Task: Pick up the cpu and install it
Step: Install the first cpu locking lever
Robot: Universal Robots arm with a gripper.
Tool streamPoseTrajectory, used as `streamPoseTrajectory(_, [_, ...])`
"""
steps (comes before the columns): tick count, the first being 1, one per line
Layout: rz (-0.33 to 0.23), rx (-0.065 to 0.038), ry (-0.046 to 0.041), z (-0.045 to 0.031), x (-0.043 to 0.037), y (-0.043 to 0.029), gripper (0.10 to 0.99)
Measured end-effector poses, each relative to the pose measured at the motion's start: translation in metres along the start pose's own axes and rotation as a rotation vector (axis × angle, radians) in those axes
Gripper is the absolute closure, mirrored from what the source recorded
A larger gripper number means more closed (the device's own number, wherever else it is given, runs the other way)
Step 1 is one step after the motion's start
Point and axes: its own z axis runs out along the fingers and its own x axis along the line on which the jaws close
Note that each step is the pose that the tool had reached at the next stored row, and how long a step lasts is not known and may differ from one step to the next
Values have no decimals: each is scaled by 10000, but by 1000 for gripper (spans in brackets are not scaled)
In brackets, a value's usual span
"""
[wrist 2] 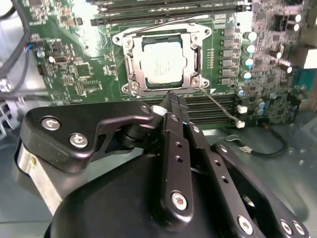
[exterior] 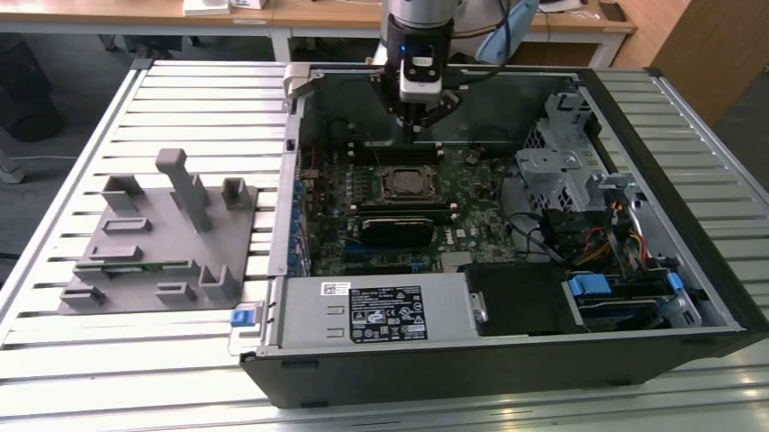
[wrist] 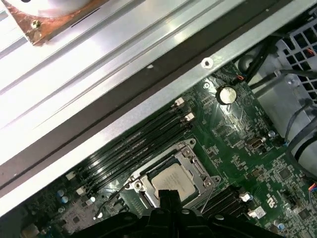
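Grey plastic fixture blocks (exterior: 157,243) are standing unused at the exterior view's left on the slatted metal table (exterior: 193,108), well apart from the open computer case (exterior: 481,378). Inside the case, on the green motherboard (exterior: 348,180), the cpu (wrist 2: 161,67) is lying flat and square within its socket frame (wrist 2: 130,69), silver top facing up, apparently seated. The gripper (wrist 2: 171,99) is hovering just above the socket's edge, jaws pressed together and pinching nothing, probably because the chip is resting in place. Farther right, a metal drive cage (exterior: 565,153) is lining the case wall.
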Motion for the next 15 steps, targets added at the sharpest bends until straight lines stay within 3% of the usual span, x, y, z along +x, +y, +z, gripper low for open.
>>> streamPoseTrajectory(15, [-2711, -94, -19, 20, 1, 0, 965])
